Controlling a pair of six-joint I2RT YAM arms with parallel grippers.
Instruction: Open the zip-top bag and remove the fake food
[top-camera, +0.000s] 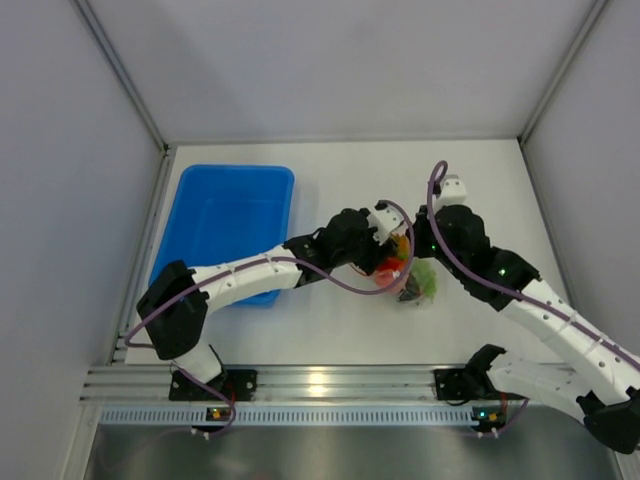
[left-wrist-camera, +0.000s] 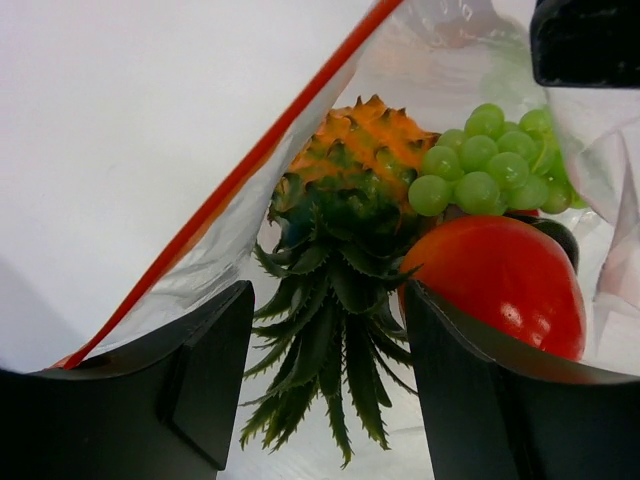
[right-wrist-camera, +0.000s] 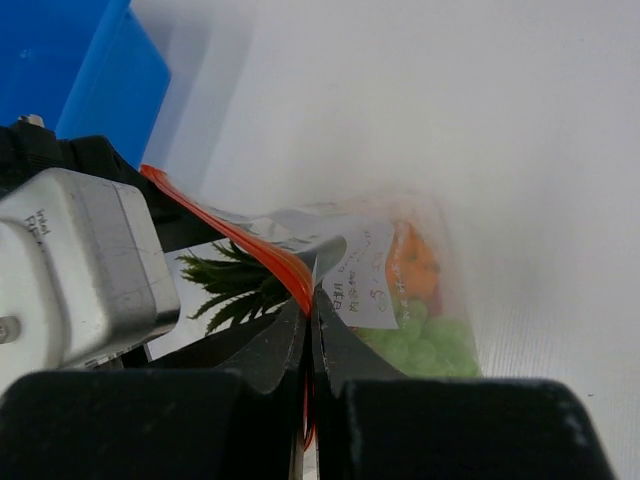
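Between the two wrists, zip-top bag (top-camera: 430, 285): held up over the white table (top-camera: 330, 320), right of centre. It is clear and crinkled, and its orange-red zip strip (left-wrist-camera: 250, 165) runs slantwise across the left wrist view.
Fake food (top-camera: 390, 268): all inside the bag. A pineapple (left-wrist-camera: 350, 165) points its dark green crown toward the left wrist camera, green grapes (left-wrist-camera: 490, 160) sit just beside it, and a red tomato (left-wrist-camera: 500, 285) touches the grapes from below.
Right gripper (right-wrist-camera: 310, 335): fingers pressed together, pinching the bag at the zip strip.
Left gripper (left-wrist-camera: 325, 385): fingers spread, one on each side of the pineapple crown, clamping nothing.
In the way: the left wrist's grey housing (right-wrist-camera: 75, 260) fills the left of the right wrist view and covers part of the bag. From above, both wrists overlap the bag's far edge.
Paper label (right-wrist-camera: 365, 275): white and handwritten, on the bag wall; the writing is too small to read.
Blue tray (top-camera: 230, 225): well apart from the bag, on the left side of the table.
Hard to make out: a dark piece (left-wrist-camera: 560, 235) behind the tomato is mostly hidden. The black block (left-wrist-camera: 585, 40) cut off at the top right of the left wrist view is probably a finger of the right gripper.
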